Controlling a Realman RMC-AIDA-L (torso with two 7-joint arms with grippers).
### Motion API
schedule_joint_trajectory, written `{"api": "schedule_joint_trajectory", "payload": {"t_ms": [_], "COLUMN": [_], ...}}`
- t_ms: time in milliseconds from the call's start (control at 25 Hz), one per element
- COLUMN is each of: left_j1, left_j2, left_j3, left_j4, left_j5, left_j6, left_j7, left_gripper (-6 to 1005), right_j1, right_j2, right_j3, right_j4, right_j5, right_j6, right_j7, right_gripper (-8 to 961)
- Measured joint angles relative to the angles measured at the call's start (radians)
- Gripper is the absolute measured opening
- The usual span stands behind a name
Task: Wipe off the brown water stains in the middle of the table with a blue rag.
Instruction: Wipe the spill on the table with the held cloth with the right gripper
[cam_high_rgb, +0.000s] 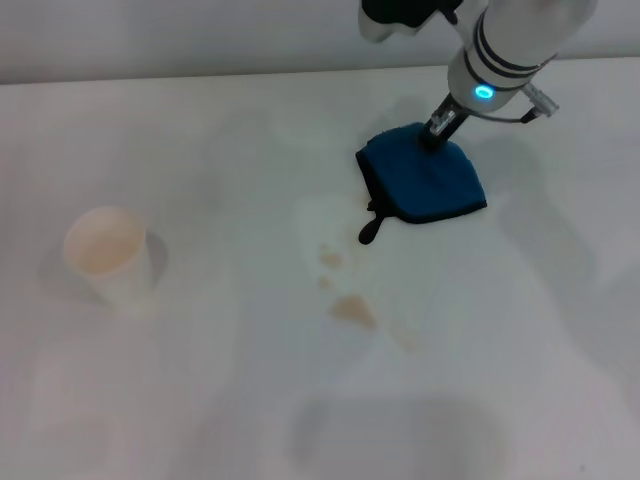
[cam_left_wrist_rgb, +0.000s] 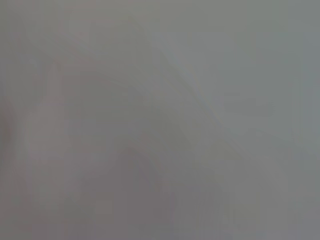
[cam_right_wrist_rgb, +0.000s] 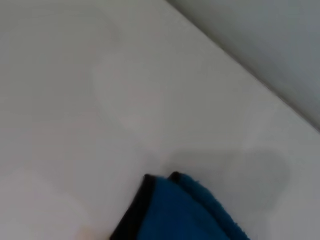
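Note:
The blue rag (cam_high_rgb: 425, 177) lies on the white table (cam_high_rgb: 200, 140), right of the middle, its black loop tab (cam_high_rgb: 370, 232) pointing toward the stains. The brown water stains (cam_high_rgb: 351, 309) are small tan blotches just in front of and to the left of the rag, uncovered. My right gripper (cam_high_rgb: 439, 133) comes down from the far right and is shut on the rag's far edge, which is pinched up slightly. The right wrist view shows a corner of the rag (cam_right_wrist_rgb: 180, 215) with black edging on the table (cam_right_wrist_rgb: 75, 100). My left gripper is out of view.
A white paper cup (cam_high_rgb: 108, 255) with a tan inside stands at the left of the table. The table's far edge (cam_high_rgb: 200, 78) meets a pale wall. The left wrist view shows only a blurred grey surface.

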Motion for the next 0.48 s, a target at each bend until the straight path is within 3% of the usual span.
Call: {"api": "schedule_joint_trajectory", "payload": {"t_ms": [480], "left_j1": [-0.021], "left_j2": [0.000], "left_j3": [0.000], "left_j4": [-0.001], "left_j5": [0.000], "left_j6": [0.005], "left_j7": [0.000], "left_gripper": [880], "right_j1": [-0.006], "right_j2": [0.005], "right_j3": [0.000], "right_j4": [-0.010], "right_j5": [0.324], "right_j6": [0.257], "right_j7": [-0.295], "right_gripper": [67]}}
